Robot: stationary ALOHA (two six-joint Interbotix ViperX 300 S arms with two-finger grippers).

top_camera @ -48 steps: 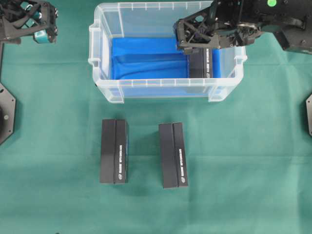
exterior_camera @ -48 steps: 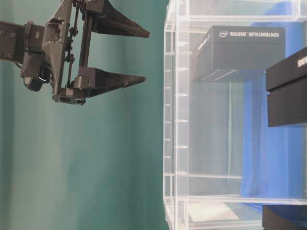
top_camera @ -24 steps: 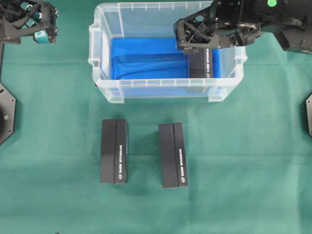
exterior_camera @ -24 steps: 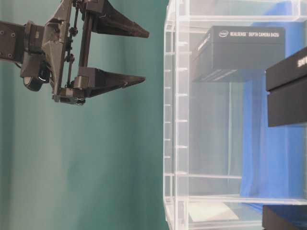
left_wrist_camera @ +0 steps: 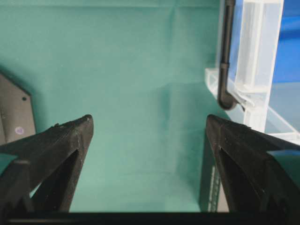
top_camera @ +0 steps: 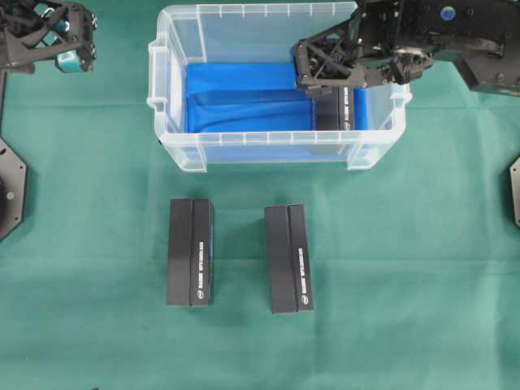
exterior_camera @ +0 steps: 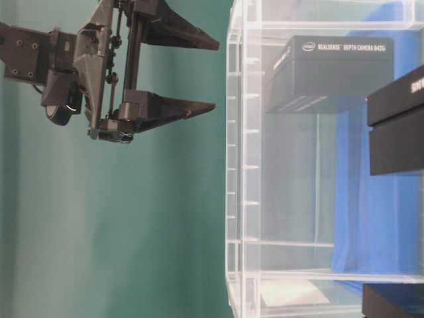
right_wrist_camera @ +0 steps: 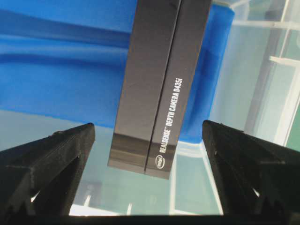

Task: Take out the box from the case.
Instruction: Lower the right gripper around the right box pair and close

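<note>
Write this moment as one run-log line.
right gripper: open, above box in case | left gripper: open, outside case | box: not yet gripped

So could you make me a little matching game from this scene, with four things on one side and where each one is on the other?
Things:
1. box in the case
2. two boxes
3. right gripper
4. left gripper

Places:
a. on the green cloth, in front of the case
b. open, above the box in the case
c. on the blue lining
d. open, left of the case

Pairs: 1-c, 2-a, 3-b, 4-d
</note>
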